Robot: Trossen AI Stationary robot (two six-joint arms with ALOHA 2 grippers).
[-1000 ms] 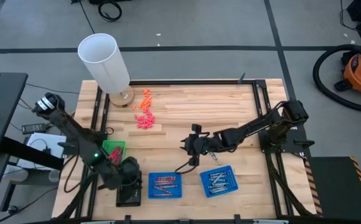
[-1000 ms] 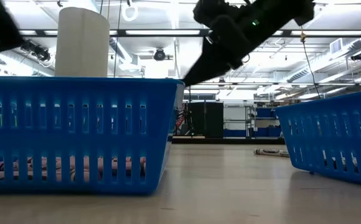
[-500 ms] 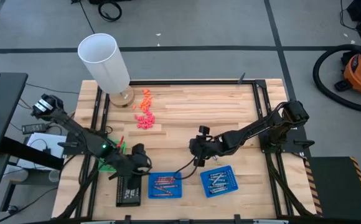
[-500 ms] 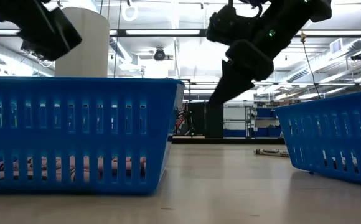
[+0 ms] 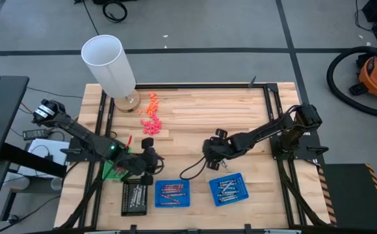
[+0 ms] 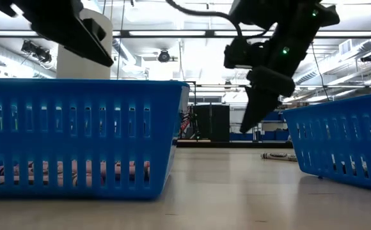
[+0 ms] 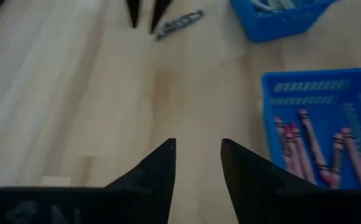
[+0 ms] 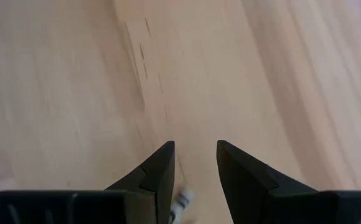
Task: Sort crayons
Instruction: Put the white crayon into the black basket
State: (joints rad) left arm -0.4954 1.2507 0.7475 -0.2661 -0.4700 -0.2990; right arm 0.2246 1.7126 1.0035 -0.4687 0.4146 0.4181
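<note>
Overhead, slim waxy crayons point(image 5: 172, 192) fill a slatted blue plastic basket point(image 5: 171, 204).

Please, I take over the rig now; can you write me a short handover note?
Left end effector: open, empty, over bare wood beside the blue plastic tray of reddish crayons.
Right end effector: open, over one silvery grey crayon lying on the table.
Done: grey crayons lie in the second blue tray.
To do: that loose crayon.
</note>
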